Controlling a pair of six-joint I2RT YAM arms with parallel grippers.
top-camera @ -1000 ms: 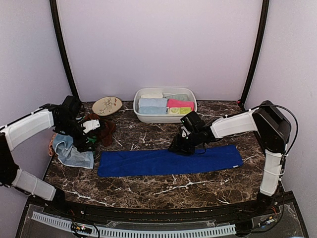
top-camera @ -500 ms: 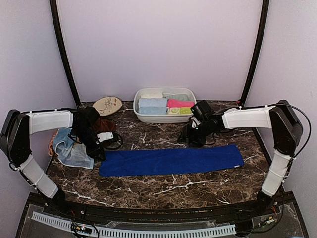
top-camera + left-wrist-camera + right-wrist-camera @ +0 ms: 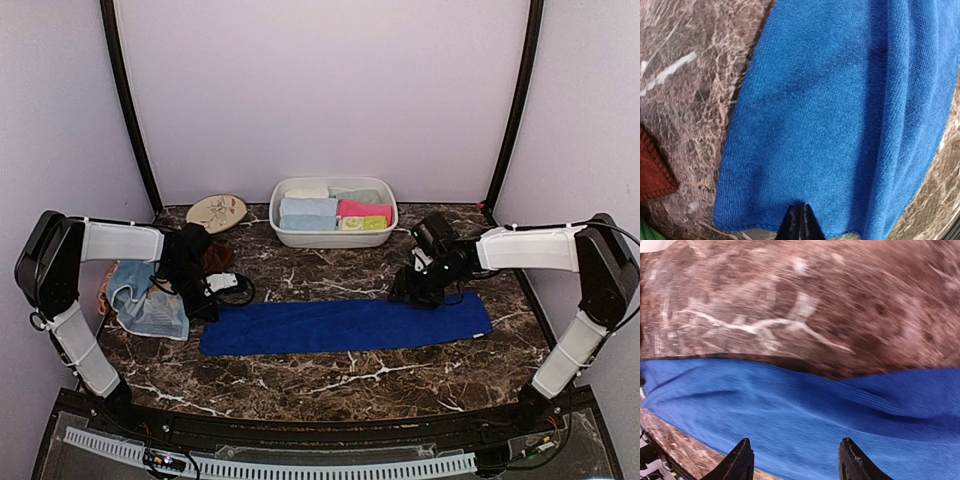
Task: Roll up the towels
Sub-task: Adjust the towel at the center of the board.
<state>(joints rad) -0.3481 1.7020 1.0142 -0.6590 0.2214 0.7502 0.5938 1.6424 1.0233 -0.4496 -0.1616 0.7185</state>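
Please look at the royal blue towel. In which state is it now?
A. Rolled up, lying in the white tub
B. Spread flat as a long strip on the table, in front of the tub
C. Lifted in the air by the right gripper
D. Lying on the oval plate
B: the blue towel lies flat and unrolled on the table, on the near side of the white tub.

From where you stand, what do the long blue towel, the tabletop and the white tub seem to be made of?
Blue towel: soft matte cloth, probably microfibre; a fine nubbly weave shows close up.
Tabletop: brown marble look with white veins; real stone or printed laminate, cannot tell.
White tub: smooth even walls, probably plastic.
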